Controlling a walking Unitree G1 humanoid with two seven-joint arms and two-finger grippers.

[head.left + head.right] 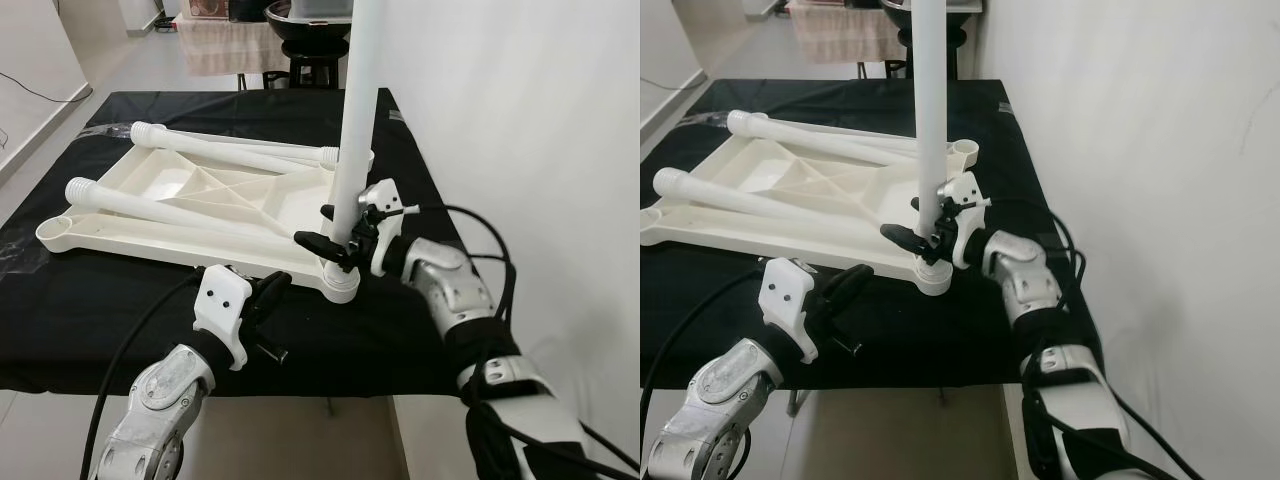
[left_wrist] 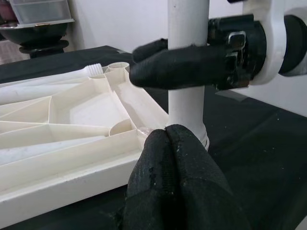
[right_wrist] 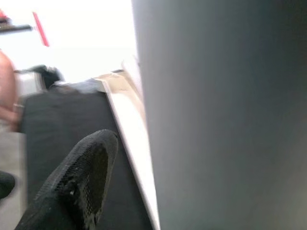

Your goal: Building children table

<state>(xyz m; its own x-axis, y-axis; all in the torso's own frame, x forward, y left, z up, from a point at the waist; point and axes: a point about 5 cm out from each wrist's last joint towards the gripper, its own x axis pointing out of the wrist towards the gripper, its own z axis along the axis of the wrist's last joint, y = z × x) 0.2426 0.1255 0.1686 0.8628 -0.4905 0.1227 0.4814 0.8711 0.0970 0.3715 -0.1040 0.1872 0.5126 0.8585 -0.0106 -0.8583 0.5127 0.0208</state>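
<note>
A white plastic table top (image 1: 200, 195) lies upside down on the black-covered table (image 1: 120, 300). Three loose white legs (image 1: 230, 150) (image 1: 180, 213) rest across it. A fourth leg (image 1: 352, 130) stands upright in the near right corner socket (image 1: 340, 283). My right gripper (image 1: 335, 235) is open around this leg just above the socket; the leg (image 3: 225, 115) looms large in the right wrist view. My left gripper (image 1: 265, 300) hovers at the top's front edge, left of the socket. Its fingers (image 2: 177, 182) are pressed together with nothing between them, their tips close to the leg's base (image 2: 188, 120).
A white wall (image 1: 520, 120) runs close along the table's right side. A black stool (image 1: 315, 45) and a cloth-draped piece of furniture (image 1: 225, 45) stand behind the table. Crumpled clear plastic (image 1: 100, 130) lies at the far left. The table's front edge is near my arms.
</note>
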